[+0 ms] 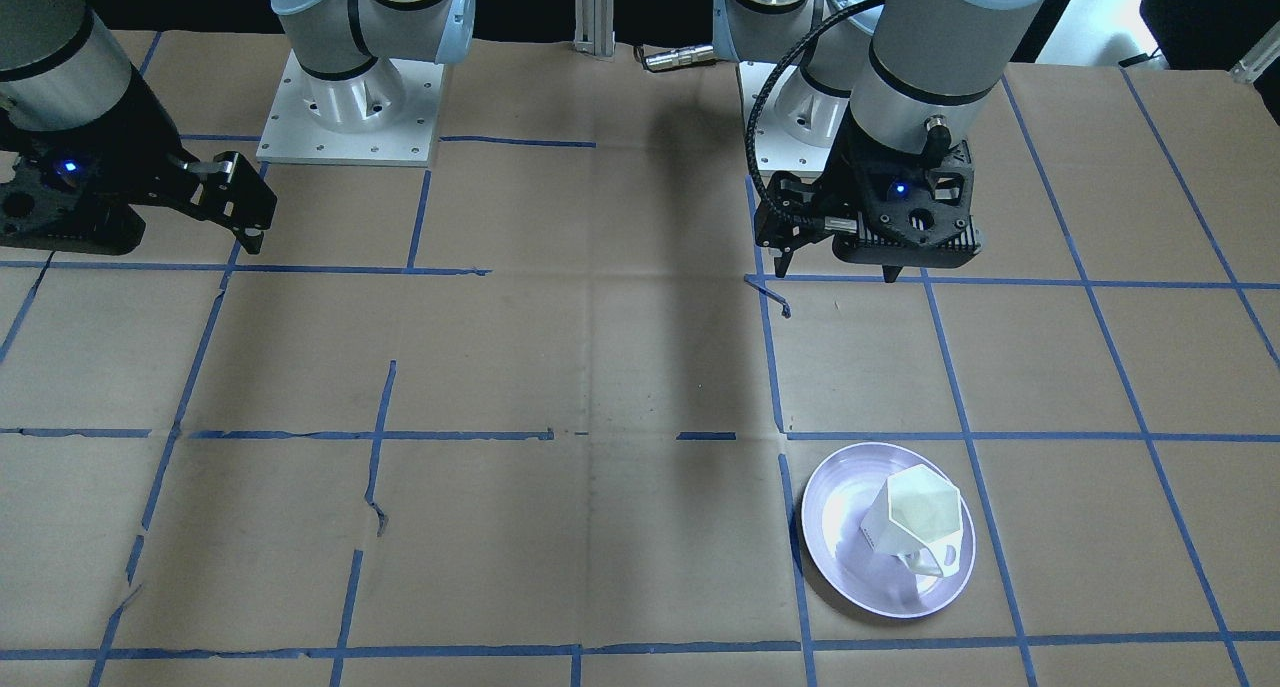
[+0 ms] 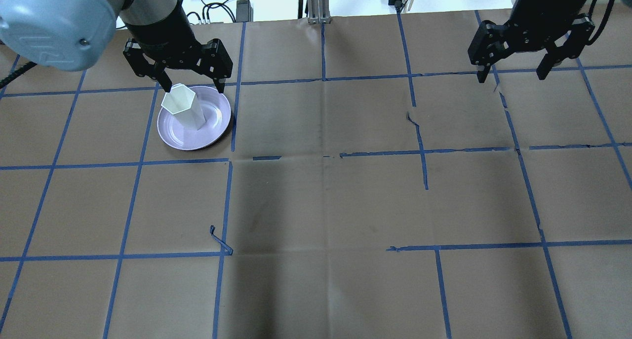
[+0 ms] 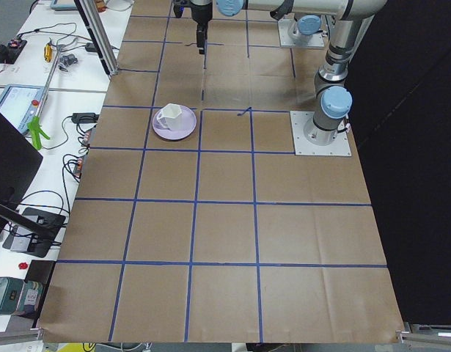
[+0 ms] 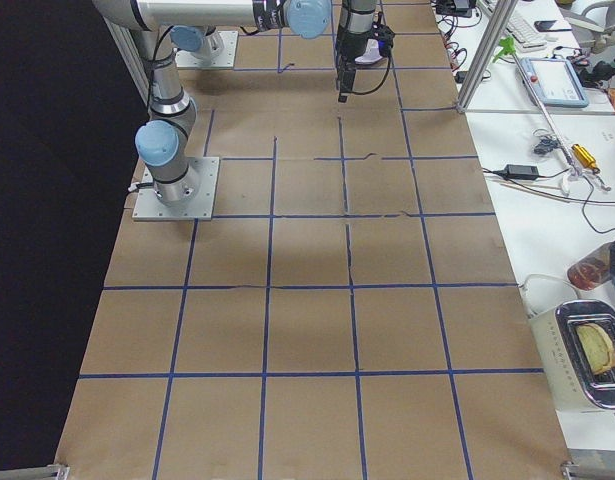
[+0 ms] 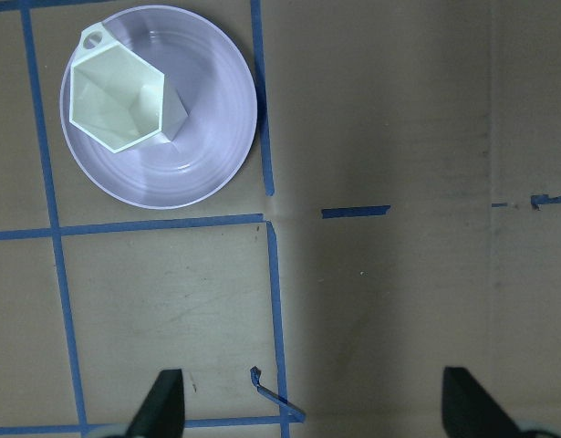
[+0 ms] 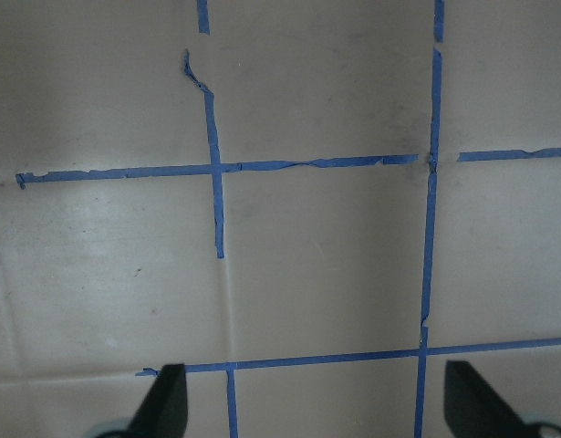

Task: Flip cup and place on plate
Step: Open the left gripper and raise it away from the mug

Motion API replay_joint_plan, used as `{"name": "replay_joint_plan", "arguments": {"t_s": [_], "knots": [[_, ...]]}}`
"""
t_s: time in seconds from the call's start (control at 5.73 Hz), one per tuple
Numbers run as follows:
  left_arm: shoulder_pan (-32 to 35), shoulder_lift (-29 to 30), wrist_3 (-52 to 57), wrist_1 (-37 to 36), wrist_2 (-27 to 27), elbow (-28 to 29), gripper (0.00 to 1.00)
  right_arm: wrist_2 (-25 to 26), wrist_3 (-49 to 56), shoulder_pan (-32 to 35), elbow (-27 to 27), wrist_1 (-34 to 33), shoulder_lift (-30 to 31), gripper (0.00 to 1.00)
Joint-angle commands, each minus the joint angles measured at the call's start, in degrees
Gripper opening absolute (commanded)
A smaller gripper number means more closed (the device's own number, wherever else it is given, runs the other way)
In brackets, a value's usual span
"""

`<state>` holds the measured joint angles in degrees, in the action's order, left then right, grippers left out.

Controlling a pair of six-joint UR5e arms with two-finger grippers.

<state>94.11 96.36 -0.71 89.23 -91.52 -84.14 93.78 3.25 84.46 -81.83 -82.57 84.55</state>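
Observation:
The white faceted cup (image 2: 183, 107) stands upright on the lavender plate (image 2: 212, 127), with its hexagonal mouth facing up. In the front-facing view the cup (image 1: 920, 522) sits right of the plate's (image 1: 850, 567) centre, its handle toward the camera. My left gripper (image 2: 194, 85) is open and empty, raised well above the table. Its wrist view looks down on the cup (image 5: 116, 96) and the plate (image 5: 189, 164), far from its fingertips (image 5: 166, 401). My right gripper (image 2: 512, 75) is open and empty at the far right, also raised; its wrist view shows its fingertips (image 6: 166, 401) over bare paper.
The table is covered in brown paper (image 2: 326, 196) with a blue tape grid. A loose curl of tape (image 2: 219, 240) lies nearer the robot than the plate. A metal post (image 2: 318, 3) stands at the table's far edge. The two arm bases (image 1: 350, 107) are at the robot's side.

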Motion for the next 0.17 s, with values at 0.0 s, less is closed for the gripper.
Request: {"name": "replay_joint_plan", "arguments": {"t_s": [0.0], "knots": [[0.0, -0.2, -0.1, 0.1, 0.0, -0.1, 0.99, 0.0, 0.0, 0.0, 0.0, 0.0, 0.0, 1.0]]}}
